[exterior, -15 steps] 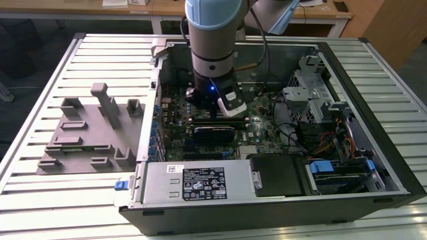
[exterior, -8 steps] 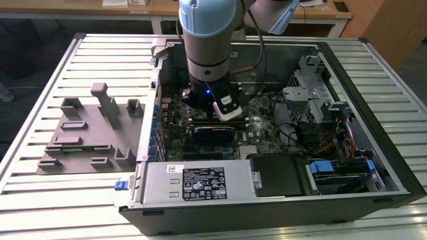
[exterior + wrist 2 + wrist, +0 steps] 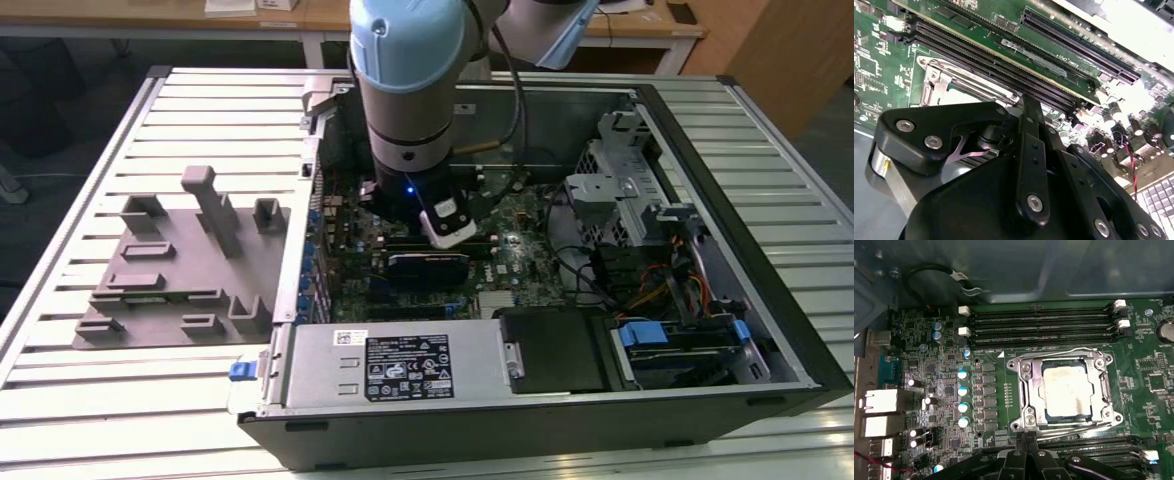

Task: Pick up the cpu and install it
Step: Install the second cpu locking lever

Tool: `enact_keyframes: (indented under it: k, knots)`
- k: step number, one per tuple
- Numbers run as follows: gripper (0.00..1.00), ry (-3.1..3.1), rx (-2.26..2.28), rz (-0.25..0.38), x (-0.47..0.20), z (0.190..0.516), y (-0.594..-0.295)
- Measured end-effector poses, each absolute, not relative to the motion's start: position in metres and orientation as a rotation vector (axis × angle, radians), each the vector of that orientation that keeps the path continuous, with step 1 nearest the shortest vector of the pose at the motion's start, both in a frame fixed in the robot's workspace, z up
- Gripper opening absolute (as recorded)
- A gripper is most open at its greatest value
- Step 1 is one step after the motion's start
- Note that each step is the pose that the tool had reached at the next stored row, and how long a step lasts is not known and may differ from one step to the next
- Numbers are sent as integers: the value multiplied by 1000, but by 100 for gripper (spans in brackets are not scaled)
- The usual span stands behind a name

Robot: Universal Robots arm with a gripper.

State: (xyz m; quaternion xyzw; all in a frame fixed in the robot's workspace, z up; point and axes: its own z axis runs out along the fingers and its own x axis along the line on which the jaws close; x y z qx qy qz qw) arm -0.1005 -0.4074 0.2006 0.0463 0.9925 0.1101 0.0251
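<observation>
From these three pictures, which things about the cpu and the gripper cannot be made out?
- Gripper fingers, first wrist view: cut off by the picture edge, so open or shut is unclear.
- Cpu rim, first wrist view: covered by the socket frame.
- Socket, second wrist view: partly hidden behind the gripper body.
- Socket area, exterior view: blocked by the arm.

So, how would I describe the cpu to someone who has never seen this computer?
Look inside the open black computer case, at the green motherboard. Below the long black memory slots sits a silver metal bracket frame. The cpu is the flat, shiny silver-grey square lying within it, the only plain metal plate there.
</observation>
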Motion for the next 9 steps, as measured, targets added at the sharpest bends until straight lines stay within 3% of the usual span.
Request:
enact_keyframes:
  k: [9]
  knots:
    - [11, 3066, 144, 381, -103, 195, -407]
